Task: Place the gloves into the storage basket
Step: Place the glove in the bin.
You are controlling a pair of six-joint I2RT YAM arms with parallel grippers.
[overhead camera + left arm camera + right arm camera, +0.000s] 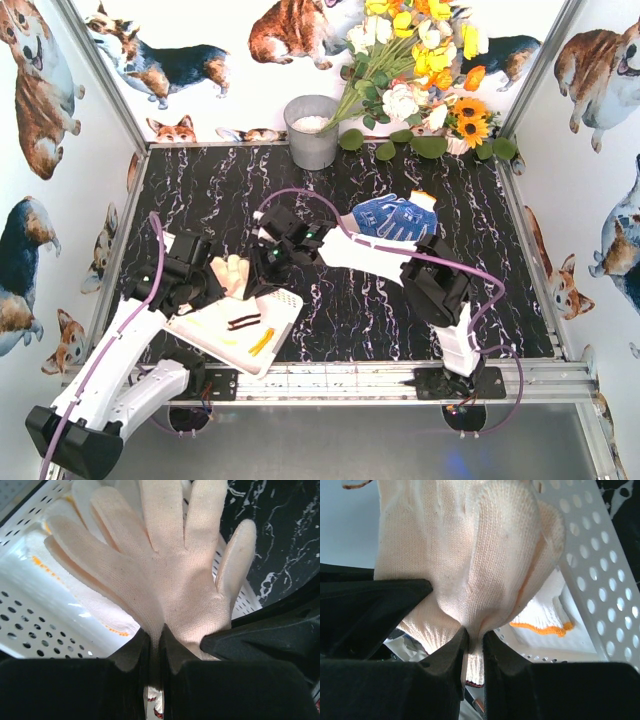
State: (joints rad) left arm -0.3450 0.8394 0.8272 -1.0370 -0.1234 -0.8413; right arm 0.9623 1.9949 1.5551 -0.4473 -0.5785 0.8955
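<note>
Corgi-printed walls enclose a black marbled surface (360,300); a grey bucket (312,135) and flowers stand at its far edge. The storage basket (285,308) sits near left, askew to the edge.

The left pincer (154,642) is pressed onto a cream glove (170,580) near the cuff end, and the glove's fingers fan out over the basket's perforated wall. The right pincer (475,642), reaching across from the right, pinches the same cream fabric from the other side. Whether one glove or a stacked pair is held cannot be told. A white glove with orange cuff (545,617) lies inside the basket. A blue glove (393,217) lies on the surface, well apart, beyond the right arm.

Assessment: the step in hand is the deposit.
- **Recommended:** bring the glove wholly above the basket interior and lower it until the fabric rests on the floor. Then open one pincer first, so the other steers the drop.
- **Risks:** glove fingers draping over the rim, and the light basket shifting if nudged.

The blue glove is not yet collected.
</note>
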